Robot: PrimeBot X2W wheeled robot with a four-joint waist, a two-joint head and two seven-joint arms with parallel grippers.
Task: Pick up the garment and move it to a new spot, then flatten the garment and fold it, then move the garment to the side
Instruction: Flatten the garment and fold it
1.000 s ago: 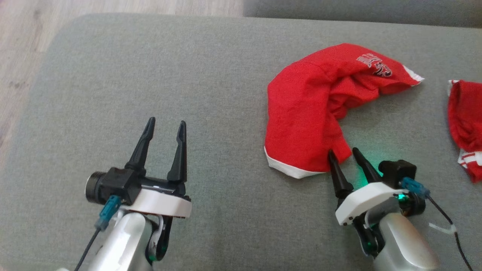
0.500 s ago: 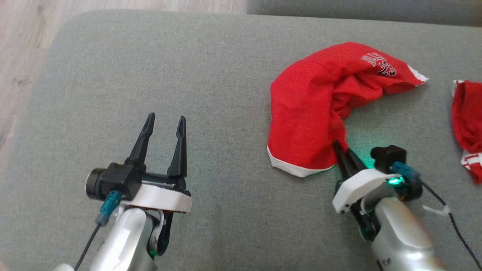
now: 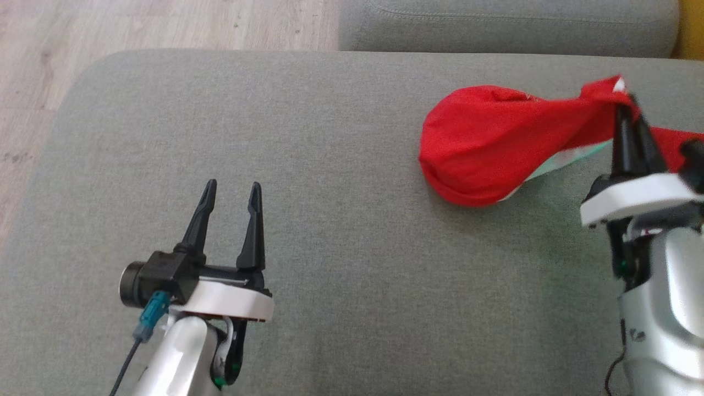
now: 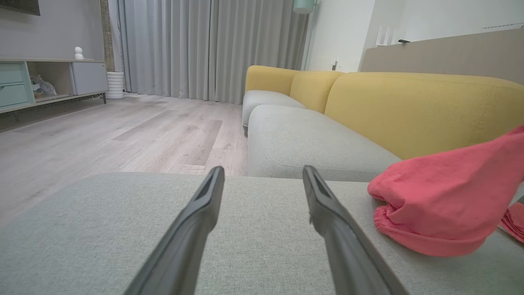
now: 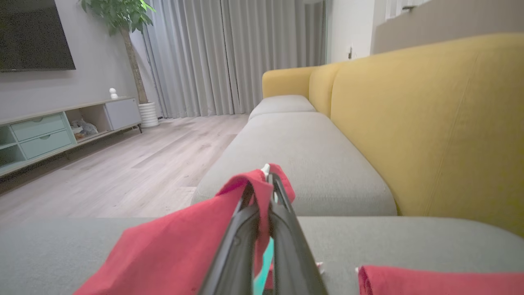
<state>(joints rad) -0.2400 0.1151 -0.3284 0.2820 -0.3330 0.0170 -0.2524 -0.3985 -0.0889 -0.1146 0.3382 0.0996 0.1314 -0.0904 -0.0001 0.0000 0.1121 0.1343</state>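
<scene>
Black fingers of the right end effector point(image 3: 627, 113) are pressed together on a corner of the red garment point(image 3: 484, 143), with a sliver of white trim poking out just above the tips. In the right wrist view the right end effector point(image 5: 264, 180) has the cloth folded over its tips, and the garment point(image 5: 184, 246) falls away from them to the lower left. From the pinched corner the fabric stretches taut, then swells into a rounded, bag-like bulk. In the left wrist view the lower edge of this bulk point(image 4: 442, 205) looks to rest on the grey cushion point(image 3: 330, 137). The garment sits toward the right rear of that cushion, near its back edge.

A second red cloth point(image 5: 434, 280) lies flat on the cushion just to the right of the right fingers, apart from the held piece.

Well apart on the left, the left end effector point(image 3: 233, 190) hovers over bare cushion with its fingers spread wide and nothing between them; the left wrist view shows the same gap point(image 4: 263, 172). Beyond the cushion are a grey seat with a yellow sofa back point(image 4: 409, 106), a pale wooden floor point(image 3: 165, 22) and grey curtains point(image 5: 229, 57).
</scene>
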